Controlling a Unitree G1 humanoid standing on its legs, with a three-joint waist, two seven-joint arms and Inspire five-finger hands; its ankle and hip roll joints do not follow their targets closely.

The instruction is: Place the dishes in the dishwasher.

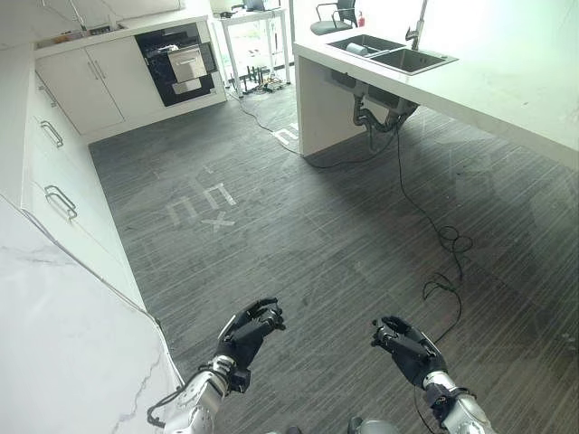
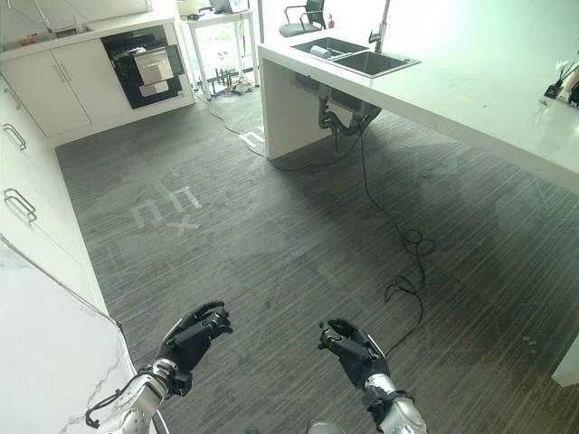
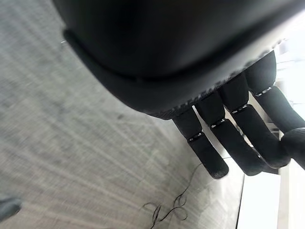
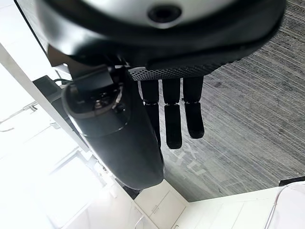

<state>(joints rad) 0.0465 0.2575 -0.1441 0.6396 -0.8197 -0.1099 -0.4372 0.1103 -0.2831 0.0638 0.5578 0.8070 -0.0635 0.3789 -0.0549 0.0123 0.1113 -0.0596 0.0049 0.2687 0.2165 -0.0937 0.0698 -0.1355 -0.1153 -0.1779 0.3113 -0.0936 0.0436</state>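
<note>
Far across the floor, a dark built-in dishwasher (image 1: 176, 63) stands in the white cabinet row with its front pulled open. A double sink (image 1: 391, 52) is set in the white island counter (image 1: 507, 95) at the right; a pale dish-like thing (image 2: 319, 51) lies in its left basin, too small to make out. My left hand (image 1: 249, 333) and right hand (image 1: 403, 348) hover low over the grey floor, far from both. Each is mostly closed and holds nothing. Their fingers (image 3: 228, 138) (image 4: 172, 119) are relaxed, with only floor beyond them.
White drawer cabinets (image 1: 54, 172) line the left side, with a marble counter (image 1: 54, 344) at the lower left. White tape marks (image 1: 204, 203) are stuck on the floor. A small table (image 1: 253, 36) and an office chair (image 1: 335, 16) stand at the back.
</note>
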